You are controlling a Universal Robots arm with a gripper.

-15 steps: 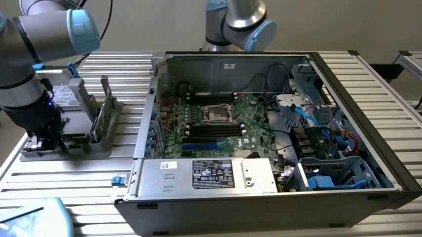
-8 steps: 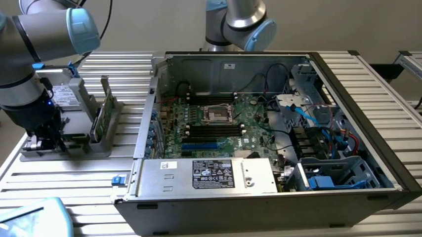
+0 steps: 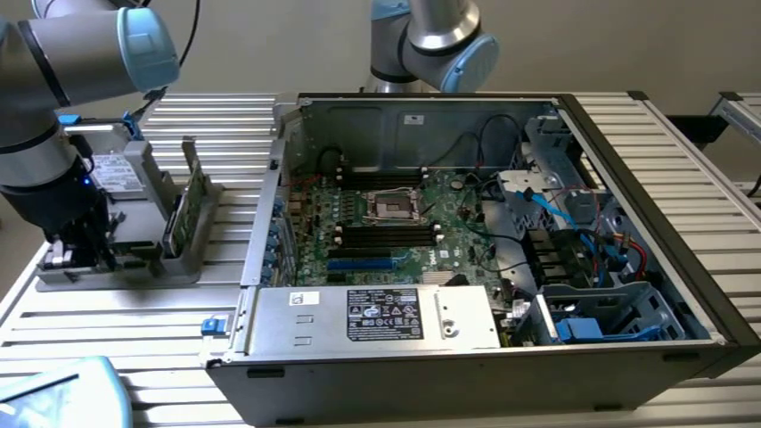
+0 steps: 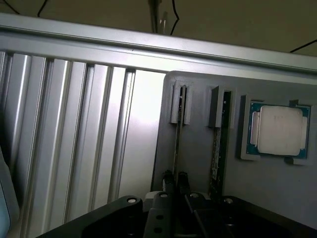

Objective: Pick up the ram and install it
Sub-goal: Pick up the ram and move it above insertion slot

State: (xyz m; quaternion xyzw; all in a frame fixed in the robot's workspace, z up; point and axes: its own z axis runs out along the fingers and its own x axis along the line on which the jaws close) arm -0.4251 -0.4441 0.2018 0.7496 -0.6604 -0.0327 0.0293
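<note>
Ribbed alu. table [image 3: 131,330] is seen under everything, w/ an open PC case [image 3: 476,267] set on it. A grey holder [image 3: 143,267] is placed just beside the case, on the exterior view's left.

The ram [image 4: 179,134] is seen edge-on in the wrist view as a long, v. thin dark strip stood on its edge. Its far end is seated in a pale slotted bracket [image 4: 179,104] of the holder [image 4: 195,163]. Chips & label can't be made out from that angle. A second stick [image 4: 218,144] is slotted parallel & just beside it, w/ a greenish edge visible. On the second stick's other side a square silver processor [image 4: 280,130] is laid flat in its own recess.

The ram is seated in the holder, not yet lifted. The gripper [image 4: 176,182] is placed right at the ram's near end, in line w/ the strip, so the strip runs straight into the claw's tip. The claw is shut, clamped on the ram.

In the exterior view the gripper [image 3: 77,254] is seen low at the holder's end farthest from the case, well apart from the motherboard [image 3: 393,214].
</note>
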